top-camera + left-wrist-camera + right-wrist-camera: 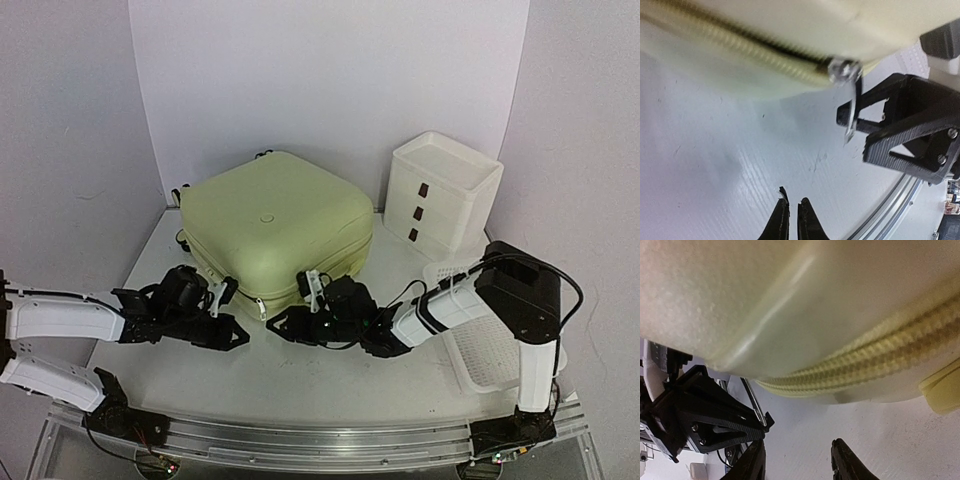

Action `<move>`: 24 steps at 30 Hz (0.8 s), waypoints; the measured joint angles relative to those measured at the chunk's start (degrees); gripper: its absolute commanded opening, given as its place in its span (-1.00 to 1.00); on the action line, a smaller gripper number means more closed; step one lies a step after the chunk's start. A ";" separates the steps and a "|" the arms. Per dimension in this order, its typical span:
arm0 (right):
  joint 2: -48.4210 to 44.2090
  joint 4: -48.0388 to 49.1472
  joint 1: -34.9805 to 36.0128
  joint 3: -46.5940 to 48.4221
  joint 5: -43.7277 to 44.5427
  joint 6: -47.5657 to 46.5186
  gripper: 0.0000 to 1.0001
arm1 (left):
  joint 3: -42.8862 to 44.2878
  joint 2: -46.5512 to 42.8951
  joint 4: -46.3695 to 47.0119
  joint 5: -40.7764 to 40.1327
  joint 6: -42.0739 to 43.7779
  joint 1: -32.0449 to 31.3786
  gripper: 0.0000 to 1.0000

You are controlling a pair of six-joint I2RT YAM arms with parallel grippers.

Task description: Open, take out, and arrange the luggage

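Top external first: placing the luggage (275, 225) where? (Jo)

Middle of the worktop (300, 385), lying flat, lid shut; just left of the white three-drawer box (440, 205), up-left of the white mesh basket (490, 365) in that view. (Sam)

Left wrist next: tagging the left pincer (792, 200) how? (Jo)

Pressed together, pinching nothing; hovers low over bare worktop, below the luggage edge and its zipper slider (842, 70). (Sam)

And the right pincer (799, 445)? (Jo)

Spread, per right wrist view, with only worktop showing between the fingers. Sits just beside the dangling metal pull tab (854, 112), tips close to it; can't confirm contact, no clamp seen. (Sam)

Calling progress what? (Jo)

Barely begun, going by this. Shows a shut shell, no contents out, nothing arranged. Can't tell whether the zip has travelled any way round. Left to do: catch the pull, run the zipper round, lift the lid, unload, sort into place. (Sam)

Any blockers? (Jo)

Possibly crowding at the front edge, with both pincers aimed at one small tab; a guess only. (Sam)
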 measured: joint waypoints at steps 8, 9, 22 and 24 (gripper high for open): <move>2.91 3.45 0.83 1.31 1.51 1.53 -0.09 | -3.52 -7.69 -4.37 -1.95 -0.61 0.00 -0.75; 3.37 4.07 0.96 1.64 1.73 1.75 -0.09 | -3.52 -8.72 -5.09 -2.49 -0.57 0.00 -0.75; 4.26 11.02 3.82 2.29 9.18 -1.09 0.07 | -3.50 -26.05 -12.41 -16.00 -0.50 0.00 -0.63; 4.26 11.17 4.63 2.97 11.06 -1.84 0.09 | -3.50 -27.08 -12.46 -17.42 -0.37 0.00 -0.63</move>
